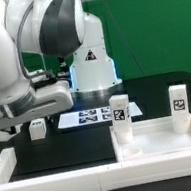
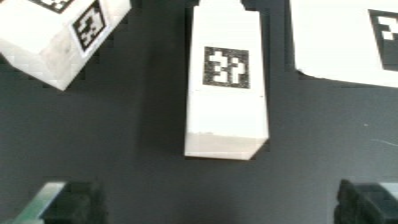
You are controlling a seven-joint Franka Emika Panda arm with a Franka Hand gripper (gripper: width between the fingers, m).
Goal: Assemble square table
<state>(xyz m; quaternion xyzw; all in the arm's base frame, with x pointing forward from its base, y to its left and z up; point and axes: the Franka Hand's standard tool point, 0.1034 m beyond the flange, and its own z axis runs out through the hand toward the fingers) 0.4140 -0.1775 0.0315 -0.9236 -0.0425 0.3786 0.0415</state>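
Note:
The white square table top (image 1: 161, 143) lies at the front on the exterior view's right. Two white tagged legs (image 1: 121, 116) (image 1: 179, 105) stand upright at its far corners. In the wrist view a third leg (image 2: 228, 95) lies flat on the black table, straight ahead of my gripper (image 2: 217, 205) and between the lines of its fingers (image 2: 64, 200). The gripper is open and empty, and its tips stop short of the leg. A fourth leg (image 2: 63, 42) lies askew beside it. In the exterior view the gripper (image 1: 29, 119) hangs over a lying leg (image 1: 36, 127).
The marker board (image 1: 87, 115) lies flat in front of the robot base and also shows in the wrist view (image 2: 349, 40). A long white wall piece (image 1: 49, 160) runs along the front at the exterior view's left and meets the table top.

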